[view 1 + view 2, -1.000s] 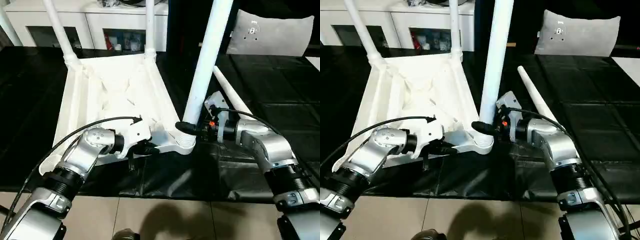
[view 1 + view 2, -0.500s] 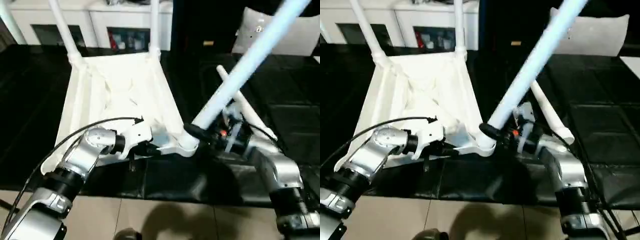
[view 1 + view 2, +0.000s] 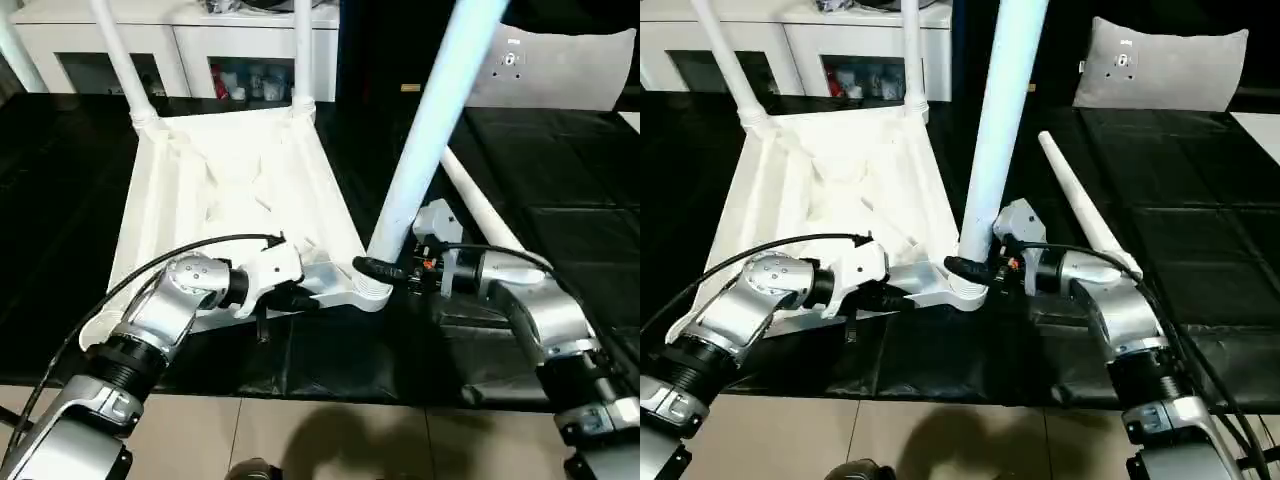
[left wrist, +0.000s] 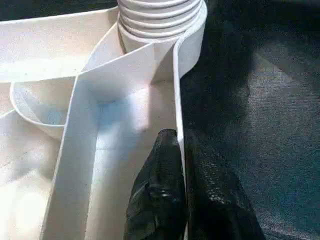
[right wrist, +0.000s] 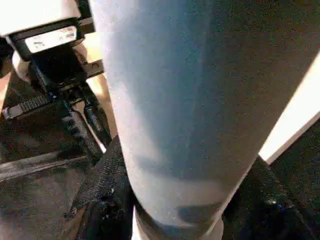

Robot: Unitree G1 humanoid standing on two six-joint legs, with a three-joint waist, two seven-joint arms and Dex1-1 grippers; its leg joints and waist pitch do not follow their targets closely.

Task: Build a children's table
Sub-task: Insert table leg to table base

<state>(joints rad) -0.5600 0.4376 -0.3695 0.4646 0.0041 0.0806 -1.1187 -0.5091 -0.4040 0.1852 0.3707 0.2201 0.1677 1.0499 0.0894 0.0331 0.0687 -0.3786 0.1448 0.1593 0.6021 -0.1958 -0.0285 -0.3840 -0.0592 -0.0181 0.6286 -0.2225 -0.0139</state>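
My right gripper (image 3: 378,272) clamps the foot of the third leg (image 3: 425,145), which rises from the near right socket (image 3: 366,292) of the upturned table (image 3: 230,190), its long axis leaning a little to the right, as far as I can judge. Seating it calls for a straight axis over the socket. My left gripper (image 4: 182,150) pinches the table's rim (image 4: 176,90) just beside that socket. Two legs (image 3: 120,60) stand at the far corners; the last leg (image 3: 480,205) lies behind my right arm, which is nearer to it.
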